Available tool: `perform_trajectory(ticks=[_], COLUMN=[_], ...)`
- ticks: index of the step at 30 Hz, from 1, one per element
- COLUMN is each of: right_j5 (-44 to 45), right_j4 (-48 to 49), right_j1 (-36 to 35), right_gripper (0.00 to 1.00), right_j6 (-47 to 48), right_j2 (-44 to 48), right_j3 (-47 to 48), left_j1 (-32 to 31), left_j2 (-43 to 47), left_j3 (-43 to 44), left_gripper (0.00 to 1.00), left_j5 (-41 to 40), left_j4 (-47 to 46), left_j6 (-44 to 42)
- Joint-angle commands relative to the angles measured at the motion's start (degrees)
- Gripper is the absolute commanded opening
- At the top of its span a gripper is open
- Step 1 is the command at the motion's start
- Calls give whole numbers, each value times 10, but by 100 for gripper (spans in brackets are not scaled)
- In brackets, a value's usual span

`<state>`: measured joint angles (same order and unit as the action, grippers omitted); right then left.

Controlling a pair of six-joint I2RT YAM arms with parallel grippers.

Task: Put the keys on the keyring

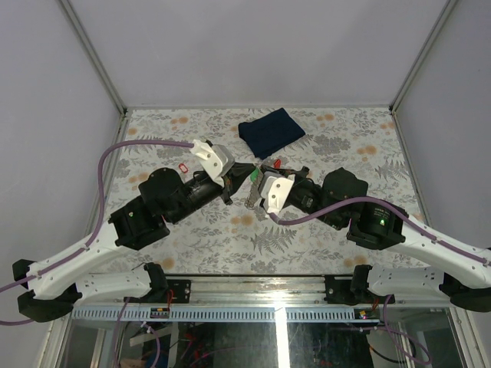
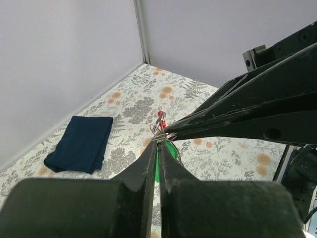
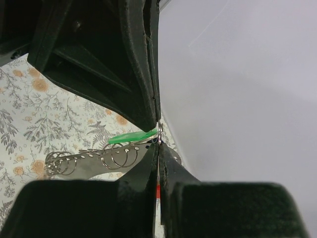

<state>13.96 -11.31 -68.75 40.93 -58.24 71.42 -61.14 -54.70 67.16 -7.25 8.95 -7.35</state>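
From above, my left gripper [image 1: 239,175] and right gripper [image 1: 256,186] meet tip to tip over the middle of the table [image 1: 330,230], so both can work on the same small piece. The green key [image 1: 253,175] sits right at that meeting point. The red tag [image 1: 275,163] is just to its right, and the blue cloth [image 1: 270,130] lies apart on the far side. I can't find the yellow key here.

In the left wrist view, my left fingers are pressed together with a thin wire ring at their tips. The green key sits just beyond my fingertips with the tag past it. The right gripper reaches in from the right, its tips closed and touching the loop. I judge it is steadying the wire for threading.

In the right wrist view, my right fingers are closed at the bottom and the left gripper comes down from the top, the tips almost touching. The green key pokes out to the left between them. What the right fingers clamp is hidden at this angle; it is probably the loop, since a sliver of red shows low between them.
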Motion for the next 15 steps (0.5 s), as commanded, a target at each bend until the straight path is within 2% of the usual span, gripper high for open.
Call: perform_trajectory(ticks=[1, 15], right_j5=[4, -5], right_j4=[47, 31], right_j1=[-8, -9], right_gripper=[0, 0], right_j6=[2, -6], right_j2=[7, -4], right_j3=[32, 36], left_j1=[-6, -7], left_j2=[4, 8], left_j3=[18, 21], left_gripper=[0, 0], left_j5=[-26, -29], left_j4=[-4, -10], left_j6=[4, 9])
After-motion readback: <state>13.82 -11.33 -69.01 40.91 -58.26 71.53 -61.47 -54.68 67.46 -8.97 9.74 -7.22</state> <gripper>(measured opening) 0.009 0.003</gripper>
